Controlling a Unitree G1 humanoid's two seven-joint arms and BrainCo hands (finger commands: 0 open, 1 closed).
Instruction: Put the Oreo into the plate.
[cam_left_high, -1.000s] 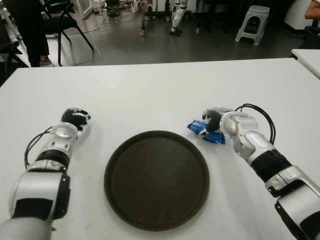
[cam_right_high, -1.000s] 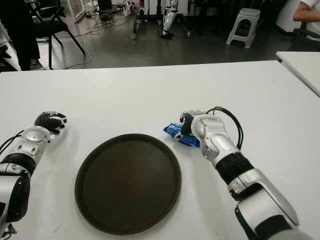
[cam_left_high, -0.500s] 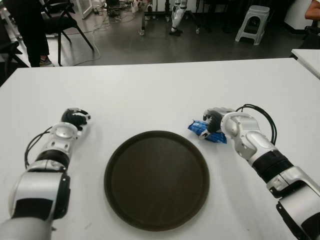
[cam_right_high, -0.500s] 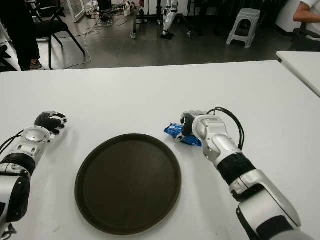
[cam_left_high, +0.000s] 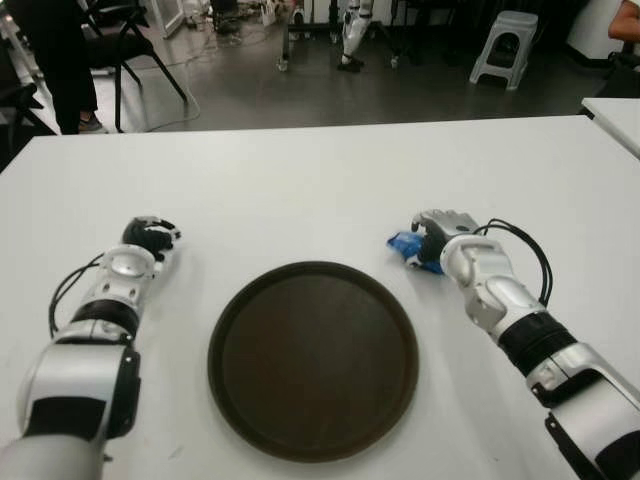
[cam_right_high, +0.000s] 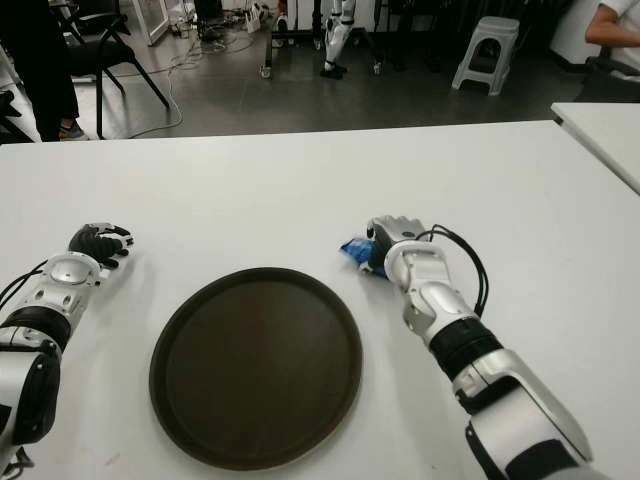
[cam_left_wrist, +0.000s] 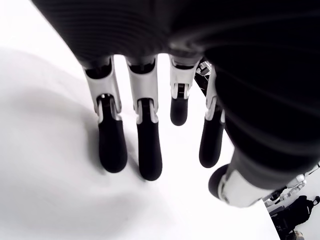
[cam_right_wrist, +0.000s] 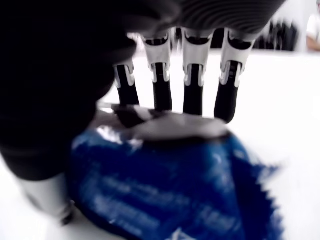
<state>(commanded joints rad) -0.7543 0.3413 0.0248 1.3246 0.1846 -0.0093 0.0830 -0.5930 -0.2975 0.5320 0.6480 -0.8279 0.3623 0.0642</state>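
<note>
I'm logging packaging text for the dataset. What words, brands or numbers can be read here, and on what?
Blue packet under the right hand: pale print shows on the wrapper, too blurred to read; no brand name can be made out.
Plate: no text.
Table: no text.
Left hand, left of the plate: no readable marking.

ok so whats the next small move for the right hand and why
Probably lift the Oreo pack and carry it left over the plate. The right hand has its fingers draped over the pack, which sits just beyond the plate's far right rim. The left hand shows far left.
</note>
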